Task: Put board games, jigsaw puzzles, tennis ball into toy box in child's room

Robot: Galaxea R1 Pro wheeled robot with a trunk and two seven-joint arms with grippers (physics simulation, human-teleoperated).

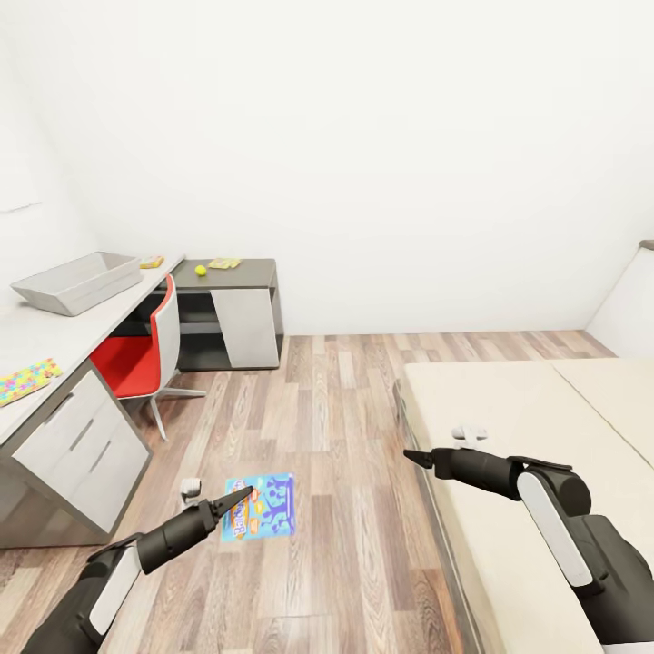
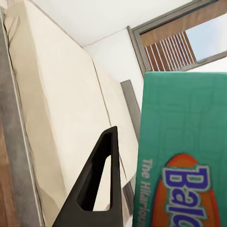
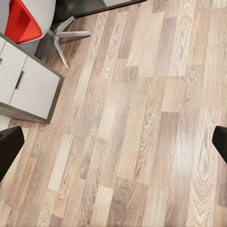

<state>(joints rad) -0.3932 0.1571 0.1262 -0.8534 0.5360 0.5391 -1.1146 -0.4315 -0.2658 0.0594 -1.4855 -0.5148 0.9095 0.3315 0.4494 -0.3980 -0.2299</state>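
Your left gripper [image 1: 238,497], at seven o'clock in the head view, is clamped on a blue board game [image 1: 263,506] with a green edge [image 2: 184,156], held over the wood floor [image 1: 345,545]. At nine o'clock a jigsaw puzzle [image 1: 25,380] lies on the table [image 1: 54,336]; the toy box [image 1: 77,282] sits at ten, and past it a second puzzle [image 1: 223,263] beside the tennis ball [image 1: 200,270]. Your right gripper [image 1: 413,457], at four o'clock by the bed [image 1: 509,409], has its fingers [image 3: 9,146] spread wide, holding nothing.
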